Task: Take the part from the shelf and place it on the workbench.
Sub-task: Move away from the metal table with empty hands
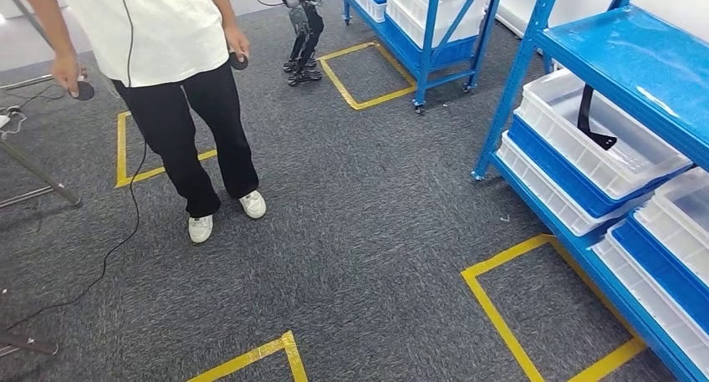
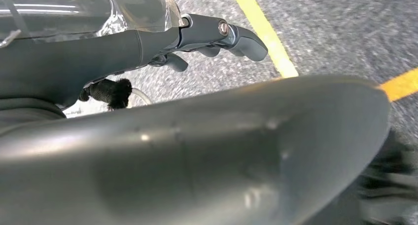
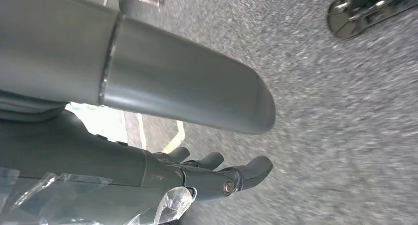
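Both arms hang over grey carpet (image 1: 359, 231). Left hand (image 2: 217, 35): fingers extended, lying side by side with slight gaps, holding nothing. Right hand (image 3: 217, 173): fingers likewise stretched out, a little apart, empty.

Yellow tape squares (image 1: 535, 315) mark the floor nearest the robot. To its right, a blue shelf (image 1: 619, 56) carries white bins on blue bins. The part (image 1: 589, 119), a dark bent strip, leans inside the white bin (image 1: 602, 148) under the top board, its lower end on the bin floor.

Further off to the left, a person (image 1: 180, 81) in a white shirt and black trousers stands holding 2 small dark controllers. Beyond, a second blue rack (image 1: 426, 22) and another robot's legs (image 1: 303, 39).
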Motion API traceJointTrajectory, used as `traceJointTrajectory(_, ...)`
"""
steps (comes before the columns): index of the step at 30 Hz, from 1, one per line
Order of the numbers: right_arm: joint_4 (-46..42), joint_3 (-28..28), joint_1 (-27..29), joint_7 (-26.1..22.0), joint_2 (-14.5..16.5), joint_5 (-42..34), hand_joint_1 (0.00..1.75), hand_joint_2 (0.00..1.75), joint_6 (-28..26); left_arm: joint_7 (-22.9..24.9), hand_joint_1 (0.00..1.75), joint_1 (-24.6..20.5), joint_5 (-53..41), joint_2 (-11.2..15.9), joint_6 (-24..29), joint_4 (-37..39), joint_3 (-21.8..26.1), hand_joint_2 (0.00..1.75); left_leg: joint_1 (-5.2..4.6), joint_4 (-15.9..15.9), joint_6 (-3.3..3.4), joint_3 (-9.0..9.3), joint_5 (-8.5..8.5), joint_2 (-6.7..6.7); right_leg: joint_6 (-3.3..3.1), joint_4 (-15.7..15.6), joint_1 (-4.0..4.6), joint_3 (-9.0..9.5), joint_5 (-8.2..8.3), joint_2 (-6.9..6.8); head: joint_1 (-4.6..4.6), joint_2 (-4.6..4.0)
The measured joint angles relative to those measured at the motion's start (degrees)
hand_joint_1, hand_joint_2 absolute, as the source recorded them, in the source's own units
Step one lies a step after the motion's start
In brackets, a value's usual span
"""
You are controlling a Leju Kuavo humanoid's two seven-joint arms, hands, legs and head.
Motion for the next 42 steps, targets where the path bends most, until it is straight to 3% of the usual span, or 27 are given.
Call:
traceJointTrajectory(2, 0.0, 0.08, -0.05, 0.01, 0.13, -0.18, 0.0, 0.0, 0.0, 0.0, 0.0, -0.07, -0.07, 0.01, -0.01, 0.0, 0.0, 0.0, -0.18, -5.87, 0.4, 2.38, 2.16, -2.22, 0.47, 0.03, -0.05, -0.33, 0.33, 1.31, -0.01, 0.0)
traceJointTrajectory(3, 0.0, 0.11, 0.01, 0.03, 0.17, -0.27, 0.0, 0.0, -0.01, 0.01, 0.0, -0.09, -0.09, 0.02, -0.01, 0.0, 0.0, 0.0, -0.29, -6.68, 0.43, 2.6, 2.27, -2.53, 0.8, -0.03, -0.12, -0.54, 0.53, 1.89, 0.0, 0.0)
traceJointTrajectory(5, 0.01, 0.15, 0.29, 0.12, 0.1, -0.36, 0.0, 0.0, -0.03, 0.02, 0.0, -0.15, -0.1, -0.01, 0.0, 0.0, 0.0, 0.0, -0.28, -7.1, 0.6, 2.55, 2.77, -1.29, 1.45, -0.1, -0.3, -0.95, 0.83, 2.49, 0.02, 0.0)
traceJointTrajectory(7, 0.03, 0.21, 0.39, 0.17, 0.0, -0.38, 0.0, 0.0, -0.04, 0.03, 0.0, -0.26, -0.13, -0.07, 0.02, 0.0, 0.0, 0.0, -0.07, -7.76, 1.11, 2.46, 3.5, 0.05, 1.83, 2.12, -0.14, -2.19, -0.89, 0.25, 0.17, 0.0)
traceJointTrajectory(9, 0.04, 0.29, 0.2, 0.16, -0.01, -0.42, 0.0, 0.0, -0.04, 0.02, 0.0, -0.13, -0.13, -0.09, 0.02, 0.0, 0.0, 0.0, -0.11, -8.01, 1.46, 2.26, 3.83, 1.62, 2.07, 9.04, 0.0, -5.21, -5.1, -2.9, 0.42, 0.01)
traceJointTrajectory(11, 0.03, 0.38, 0.08, 0.14, 0.04, -0.43, 0.0, 0.0, -0.03, 0.02, 0.0, 0.19, -0.11, -0.09, 0.0, 0.0, 0.0, 0.0, -0.21, -7.99, 1.52, 2.11, 3.85, 3.47, 2.46, 15.94, -0.12, -7.83, -7.93, -3.95, 0.54, 0.01)
traceJointTrajectory(12, 0.02, 0.43, 0.1, 0.12, 0.05, -0.43, 0.0, 0.0, -0.02, 0.02, 0.0, 0.29, -0.1, -0.1, -0.01, 0.0, 0.0, 0.0, -0.2, -7.97, 1.5, 2.09, 3.84, 4.31, 2.68, 16.58, -0.22, -7.73, -7.77, -4.19, 0.52, 0.01)
traceJointTrajectory(13, 0.02, 0.49, 0.13, 0.11, 0.03, -0.44, 0.0, 0.0, -0.02, 0.02, 0.0, 0.32, -0.1, -0.12, -0.02, 0.0, 0.0, 0.0, -0.13, -7.94, 1.45, 2.11, 3.8, 5.06, 2.89, 14.77, -0.33, -6.41, -6.62, -4.55, 0.52, 0.0)
traceJointTrajectory(15, 0.02, 0.56, 0.14, 0.09, -0.05, -0.45, 0.0, 0.0, -0.03, 0.01, 0.0, 0.25, -0.09, -0.17, -0.03, 0.0, 0.0, 0.0, -0.08, -7.71, 1.1, 2.22, 3.59, 6.26, 3.26, 6.32, -0.52, -1.46, -3.34, -6.7, 0.53, 0.0)
traceJointTrajectory(16, 0.02, 0.58, 0.1, 0.09, -0.08, -0.46, 0.0, 0.0, -0.03, 0.0, 0.0, 0.2, -0.09, -0.19, -0.02, 0.0, 0.0, 0.0, -0.18, -7.48, 0.77, 2.25, 3.38, 6.79, 3.07, 2.67, -0.47, 0.53, -2.2, -7.64, 0.51, 0.0)
traceJointTrajectory(18, 0.02, 0.61, 0.08, 0.08, -0.07, -0.49, 0.0, 0.0, -0.03, -0.02, 0.0, 0.1, -0.07, -0.2, 0.0, 0.0, 0.0, 0.0, -0.49, -7.16, 0.14, 2.3, 3.1, 7.82, 2.29, -0.34, -0.27, 1.88, -1.58, -8.32, 0.46, 0.0)
traceJointTrajectory(20, 0.02, 0.63, 0.17, 0.08, -0.09, -0.51, 0.0, 0.0, -0.03, -0.02, 0.0, -0.1, -0.06, -0.2, 0.01, 0.0, 0.0, 0.0, -0.39, -6.97, -0.39, 2.37, 2.92, 8.45, 1.29, -0.33, -0.14, 1.56, -1.28, -6.97, 0.4, 0.0)
traceJointTrajectory(22, 0.03, 0.64, 0.15, 0.09, -0.11, -0.51, 0.0, 0.0, -0.03, -0.02, 0.0, -0.29, -0.07, -0.21, 0.01, 0.0, 0.0, 0.0, 0.05, -4.65, -1.03, 1.53, 1.1, 6.33, 0.52, -0.44, -0.21, 1.31, -0.93, -5.9, 0.35, 0.0)
traceJointTrajectory(24, 0.03, 0.66, -0.07, 0.09, -0.12, -0.5, 0.0, 0.0, -0.03, -0.02, 0.0, -0.25, -0.07, -0.22, 0.01, 0.0, 0.0, 0.0, 0.34, 2.29, -1.54, -1.4, -2.95, 3.51, 0.01, -0.45, -0.26, 0.97, -0.62, -4.81, 0.31, 0.0)
traceJointTrajectory(26, 0.02, 0.67, -0.15, 0.09, -0.11, -0.5, 0.0, 0.0, -0.03, -0.02, 0.0, -0.02, -0.05, -0.22, 0.01, 0.0, 0.0, 0.0, 0.37, 9.71, -1.63, -4.72, -5.91, 2.76, -0.27, -0.43, -0.13, 0.65, -0.38, -3.47, 0.29, 0.0)
traceJointTrajectory(27, 0.02, 0.67, -0.09, 0.09, -0.11, -0.5, 0.0, 0.0, -0.02, -0.02, 0.0, 0.08, -0.05, -0.22, 0.01, 0.0, 0.0, 0.0, 0.36, 10.85, -1.52, -5.25, -5.8, 2.63, -0.32, -0.43, -0.07, 0.57, -0.27, -2.71, 0.29, 0.0)
traceJointTrajectory(28, 0.02, 0.68, -0.05, 0.09, -0.11, -0.51, 0.0, 0.0, -0.02, -0.02, 0.0, 0.13, -0.05, -0.22, 0.01, 0.0, 0.0, 0.0, 0.33, 9.63, -1.28, -4.68, -4.57, 2.44, -0.29, -0.43, -0.03, 0.53, -0.17, -1.92, 0.28, 0.0)
traceJointTrajectory(29, 0.02, 0.68, -0.03, 0.09, -0.11, -0.51, 0.0, 0.0, -0.02, -0.02, 0.0, 0.12, -0.05, -0.22, -0.01, 0.0, 0.0, 0.0, 0.28, 6.02, -0.93, -2.99, -2.45, 1.96, -0.22, -0.43, 0.0, 0.53, -0.07, -1.11, 0.28, 0.0)
traceJointTrajectory(31, 0.02, 0.68, -0.09, 0.12, -0.02, -0.54, 0.0, 0.0, -0.03, -0.02, 0.0, 0.01, -0.07, -0.2, -0.03, 0.0, 0.0, 0.0, 0.16, -2.68, -0.14, 0.92, 1.36, -0.48, 0.07, -0.41, -0.01, 0.42, 0.19, 0.3, 0.28, 0.0)
traceJointTrajectory(33, 0.03, 0.69, -0.06, 0.14, 0.09, -0.55, 0.0, 0.0, -0.04, -0.02, 0.0, -0.08, -0.07, -0.18, -0.04, 0.0, 0.0, 0.0, -0.09, -6.66, 0.2, 2.51, 2.56, -2.02, 0.61, -0.43, -0.11, 0.06, 0.52, 1.41, 0.27, 0.0)
traceJointTrajectory(35, 0.07, 0.7, 0.25, 0.21, -0.02, -0.6, 0.0, 0.0, -0.13, -0.02, 0.0, -0.13, -0.05, -0.21, -0.07, 0.0, 0.0, 0.0, -0.2, -7.03, 0.35, 2.45, 2.86, -1.06, 1.35, -0.65, -0.17, -0.34, 0.95, 2.53, 0.27, 0.0)
traceJointTrajectory(36, 0.11, 0.7, 0.37, 0.28, -0.12, -0.65, 0.0, 0.0, -0.18, -0.02, 0.0, -0.21, -0.04, -0.23, -0.07, 0.0, 0.0, 0.0, -0.11, -7.31, 0.52, 2.42, 3.18, -0.41, 1.63, -0.44, -0.14, -0.62, 0.79, 2.15, 0.31, 0.0)
traceJointTrajectory(38, 0.17, 0.72, 0.39, 0.4, -0.23, -0.79, 0.0, 0.0, -0.21, -0.02, 0.0, -0.29, -0.06, -0.29, -0.07, 0.0, 0.0, 0.0, 0.13, -7.88, 1.01, 2.26, 3.82, 1.03, 2.06, 2.84, 0.1, -2.19, -1.61, -0.49, 0.45, 0.01)
traceJointTrajectory(40, 0.17, 0.74, 0.19, 0.42, -0.16, -0.85, 0.0, 0.0, -0.22, -0.02, 0.0, -0.1, -0.06, -0.32, -0.1, 0.0, 0.0, 0.0, -0.05, -7.94, 1.29, 2.08, 3.97, 2.66, 2.41, 10.63, 0.13, -5.39, -6.06, -3.43, 0.65, 0.01)
traceJointTrajectory(41, 0.17, 0.75, 0.14, 0.42, -0.16, -0.85, 0.0, 0.0, -0.22, -0.02, 0.0, 0.06, -0.06, -0.33, -0.11, 0.0, 0.0, 0.0, -0.14, -7.91, 1.31, 2.01, 3.98, 3.54, 2.6, 14.21, 0.1, -6.77, -7.58, -3.93, 0.7, 0.01)
traceJointTrajectory(42, 0.17, 0.75, 0.13, 0.42, -0.14, -0.85, 0.0, 0.0, -0.22, -0.02, 0.0, 0.17, -0.05, -0.33, -0.11, 0.0, 0.0, 0.0, -0.2, -7.89, 1.31, 1.96, 3.98, 4.37, 2.75, 16.09, 0.06, -7.31, -8.07, -4.2, 0.72, 0.01)
